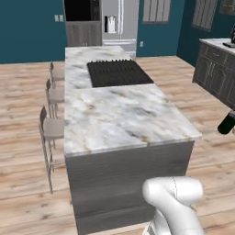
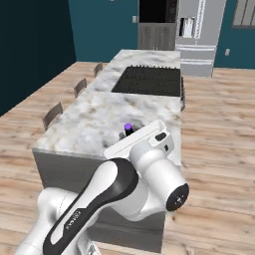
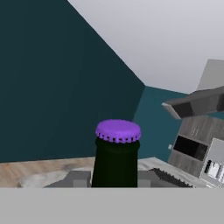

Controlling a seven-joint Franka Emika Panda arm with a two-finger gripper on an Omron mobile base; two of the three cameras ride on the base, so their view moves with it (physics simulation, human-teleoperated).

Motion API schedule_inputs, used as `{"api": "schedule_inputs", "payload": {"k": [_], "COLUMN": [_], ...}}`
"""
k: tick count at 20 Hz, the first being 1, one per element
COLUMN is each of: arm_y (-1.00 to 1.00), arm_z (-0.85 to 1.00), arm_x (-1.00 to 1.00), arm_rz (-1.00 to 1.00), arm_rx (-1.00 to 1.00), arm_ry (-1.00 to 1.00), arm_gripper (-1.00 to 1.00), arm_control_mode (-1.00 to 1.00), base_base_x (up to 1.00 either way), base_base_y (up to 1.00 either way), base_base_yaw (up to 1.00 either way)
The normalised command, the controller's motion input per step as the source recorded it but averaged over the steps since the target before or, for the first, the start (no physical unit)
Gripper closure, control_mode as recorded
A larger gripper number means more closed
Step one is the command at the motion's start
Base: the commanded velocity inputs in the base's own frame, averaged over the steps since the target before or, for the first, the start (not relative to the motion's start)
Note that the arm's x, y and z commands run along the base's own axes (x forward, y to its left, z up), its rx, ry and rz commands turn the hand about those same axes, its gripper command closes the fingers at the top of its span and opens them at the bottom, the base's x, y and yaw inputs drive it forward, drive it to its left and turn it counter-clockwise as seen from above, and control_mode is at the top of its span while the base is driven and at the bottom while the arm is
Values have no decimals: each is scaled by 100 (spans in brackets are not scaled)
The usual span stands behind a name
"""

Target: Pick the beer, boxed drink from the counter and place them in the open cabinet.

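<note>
One bottle in the grip: the beer (image 3: pixel 116 155) is held tilted between the pincer's two finger tips, dark neck and purple cap rising at the middle of the hand view.
Pincer state: the gripper (image 3: pixel 114 181) is clamped on the beer; grey finger pads press against the bottle on both sides, just below the neck.
Bottle in the right base view: purple cap and a bit of dark neck (image 2: pixel 128 129) peek out just behind the white hand, the rest hidden by the arm.
Bottle's place in the room: held short of the near end of the counter (image 2: pixel 94 124), over the floor.
Counter: long marble island with a black cooktop (image 1: pixel 118 72) inset toward the far half; three stools (image 1: pixel 53 128) line its left side.
Far wall: a tall dark grey unit with a black built-in appliance, beside a steel fridge (image 1: pixel 118 20); well apart from the bottle.
</note>
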Motion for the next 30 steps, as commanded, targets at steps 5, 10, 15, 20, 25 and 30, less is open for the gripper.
{"api": "schedule_inputs", "payload": {"k": [5, 10, 15, 20, 25, 30], "arm_y": [0, 0, 0, 0, 0, 0], "arm_z": [0, 0, 0, 0, 0, 0], "arm_x": [0, 0, 0, 0, 0, 0], "arm_rz": [0, 0, 0, 0, 0, 0], "arm_rx": [0, 0, 0, 0, 0, 0], "arm_ry": [0, 0, 0, 0, 0, 0], "arm_gripper": [100, 100, 100, 100, 100, 100], "arm_control_mode": [100, 100, 100, 100, 100, 100], "base_base_x": [-72, -1, -1, -4, -5, -5], "base_base_y": [-44, -47, -58, -47, -45, -38], "base_base_yaw": [-16, -33, -48, -55, -55, -55]}}
